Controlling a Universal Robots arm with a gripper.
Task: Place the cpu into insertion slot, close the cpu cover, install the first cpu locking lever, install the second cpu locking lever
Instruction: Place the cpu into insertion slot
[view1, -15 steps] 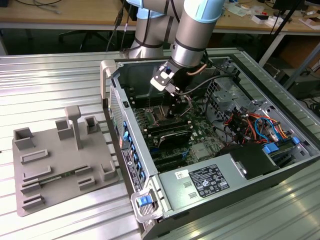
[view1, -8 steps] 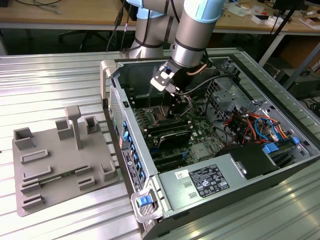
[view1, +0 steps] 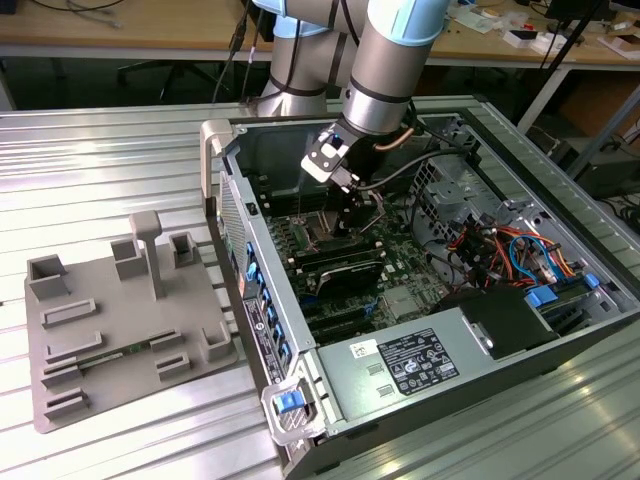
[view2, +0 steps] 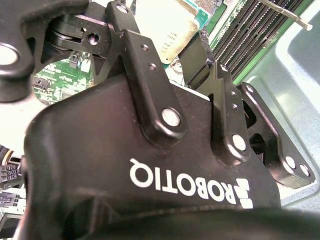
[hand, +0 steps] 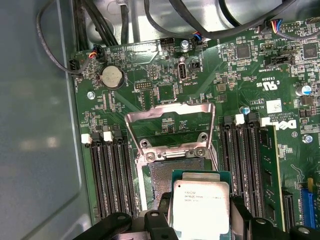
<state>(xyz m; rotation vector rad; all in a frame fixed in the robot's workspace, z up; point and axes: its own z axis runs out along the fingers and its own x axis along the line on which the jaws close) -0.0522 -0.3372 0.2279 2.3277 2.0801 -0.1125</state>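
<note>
In the first wrist view my gripper (hand: 200, 222) is shut on the cpu (hand: 200, 205), a silver-faced square chip with a green edge held between two black fingers (hand: 156, 222). The chip hangs over one side of the insertion slot (hand: 162, 177), whose dark contact field shows beside it. I cannot tell whether chip and slot touch. The cpu cover (hand: 170, 107), a thin silver frame, stands tilted up and open behind the slot. In the exterior view the gripper (view1: 345, 215) reaches down into the open computer case. The second wrist view shows the cpu (view2: 165, 22) past the gripper body.
Long black memory slots (hand: 107, 170) flank the socket on both sides, with one module (hand: 272, 165) seated. Cables (view1: 500, 245) and a power supply (view1: 400, 365) fill the case towards the exterior view's right. A grey fixture plate (view1: 120, 330) lies on the exterior view's left.
</note>
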